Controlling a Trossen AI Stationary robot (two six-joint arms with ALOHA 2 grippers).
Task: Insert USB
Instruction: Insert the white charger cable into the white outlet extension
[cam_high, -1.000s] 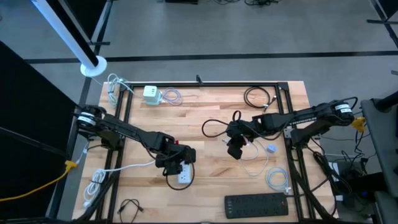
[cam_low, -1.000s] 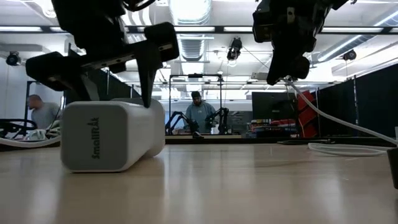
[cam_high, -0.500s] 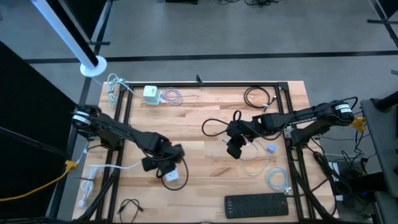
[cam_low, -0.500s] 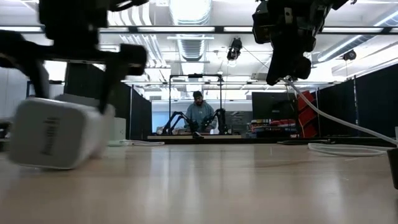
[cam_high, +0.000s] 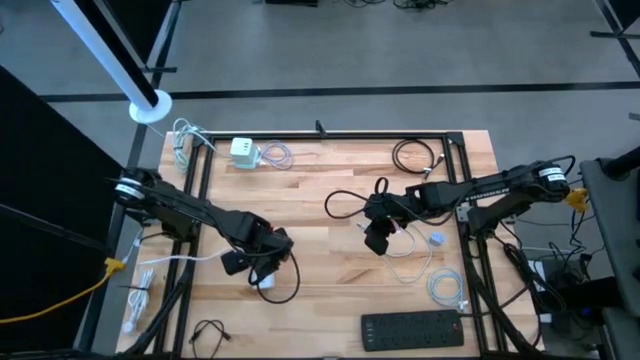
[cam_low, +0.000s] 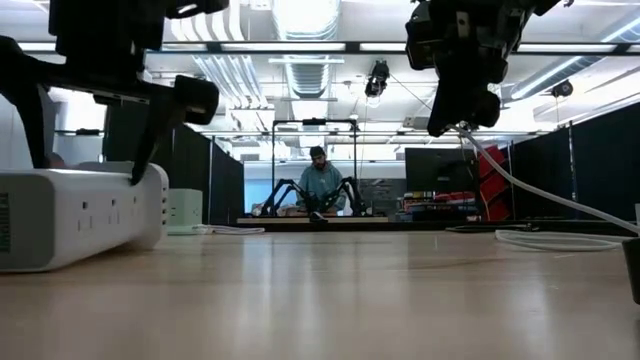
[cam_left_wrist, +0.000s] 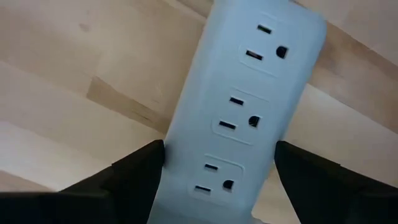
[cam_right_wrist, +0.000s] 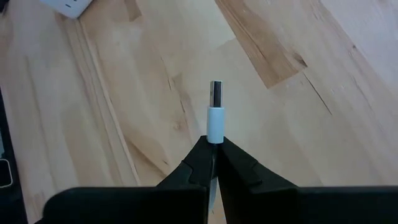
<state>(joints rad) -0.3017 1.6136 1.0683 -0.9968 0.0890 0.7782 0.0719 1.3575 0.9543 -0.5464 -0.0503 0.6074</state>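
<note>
My left gripper (cam_high: 255, 262) is shut on a white power strip (cam_left_wrist: 239, 106) at the table's near left. The strip's outlets face up toward the wrist camera, and its long side (cam_low: 80, 215) shows in the low view. Near the table's middle, above the wood, my right gripper (cam_high: 378, 240) is shut on a white USB plug (cam_right_wrist: 215, 109). The plug's white cable (cam_low: 540, 205) trails off toward the table's right. My left gripper pinches the power strip's two long sides (cam_left_wrist: 173, 152) between its two fingers (cam_left_wrist: 134, 171), near one end. The fingers come from above, pointing down, and lie across the strip. The strip lies level and seems to rest on the table. My right gripper pinches the back end of the plug's white body (cam_right_wrist: 214, 132) between its two fingertips. The metal tip (cam_right_wrist: 216, 92) sticks out beyond them. The plug is held clear of the table, pointing down at the wood.
A white cube charger (cam_high: 243, 151) with a cable sits at the far left. Black cable coils (cam_high: 415, 155) lie at the far right, a black power strip (cam_high: 412, 330) lies along the near edge, and a white cable coil (cam_high: 445, 287) at the near right.
My left gripper has gone toward the table's left edge with the white power strip. The strip has turned about: its end face pointed at the low camera before, and now its long side does. It tipped on the way and now lies level.
</note>
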